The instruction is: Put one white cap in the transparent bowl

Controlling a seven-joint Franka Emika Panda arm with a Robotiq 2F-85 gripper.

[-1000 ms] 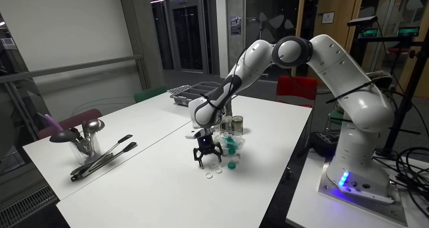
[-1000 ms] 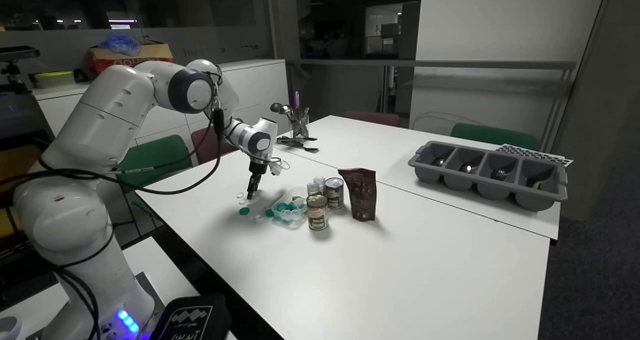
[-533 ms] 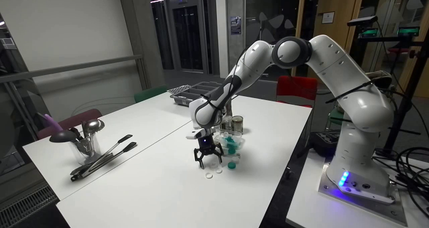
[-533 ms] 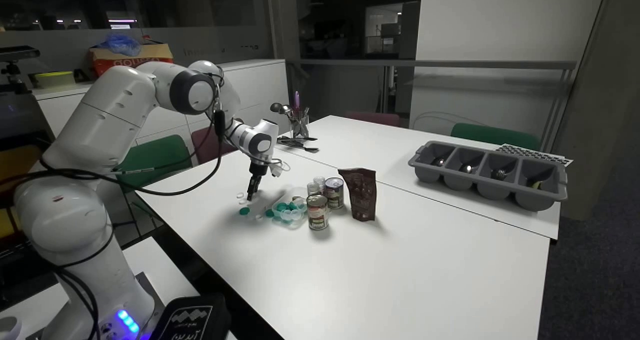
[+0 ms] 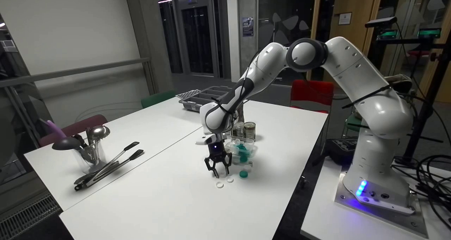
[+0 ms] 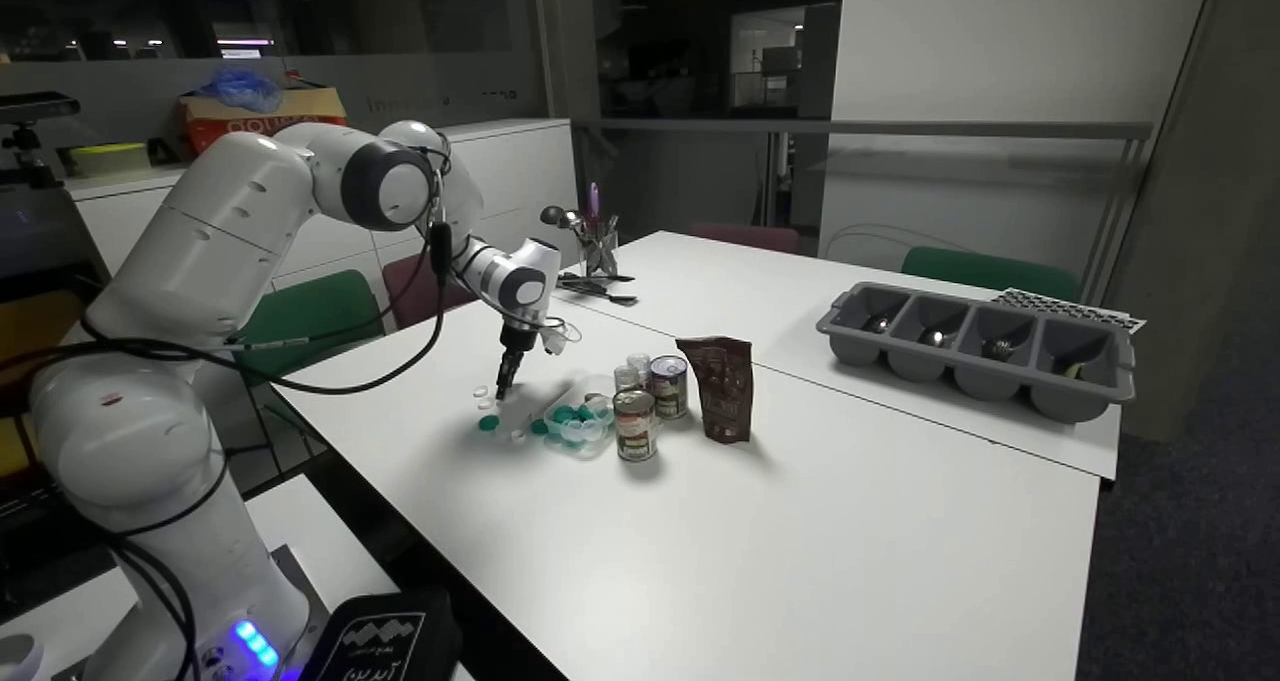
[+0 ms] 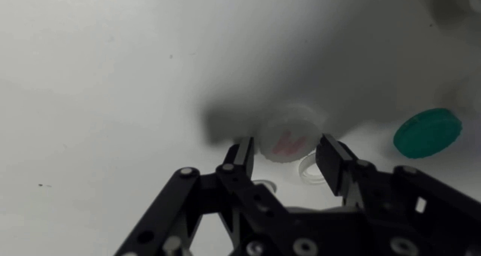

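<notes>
Between the fingertips of my gripper (image 7: 287, 146) a white cap (image 7: 287, 134) with a red mark lies on the table. In the wrist view the right fingertip looks to be at its edge, while a slim gap shows by the left one. In an exterior view my gripper (image 5: 222, 175) points down at the tabletop, jaws narrowed but apart. Ring-like white caps lie close by, one (image 5: 220, 185) in front and another (image 5: 230, 179) beside it. The transparent bowl (image 5: 250, 149), with teal caps in it, stands a short way behind the gripper; both exterior views show it.
A teal cap (image 7: 428, 133) lies to the right of my fingers. Past the bowl stand a can (image 6: 635, 429), another can (image 6: 668, 388) and a brown pouch (image 6: 722, 391). Tongs (image 5: 112, 169) and a utensil cup (image 5: 90, 159) are farther off, as is a grey tray (image 6: 975, 356).
My gripper's fingers have drawn closer together around the white cap. The arm has shifted only very slightly. The loose caps and the bowl have stayed where they were.
</notes>
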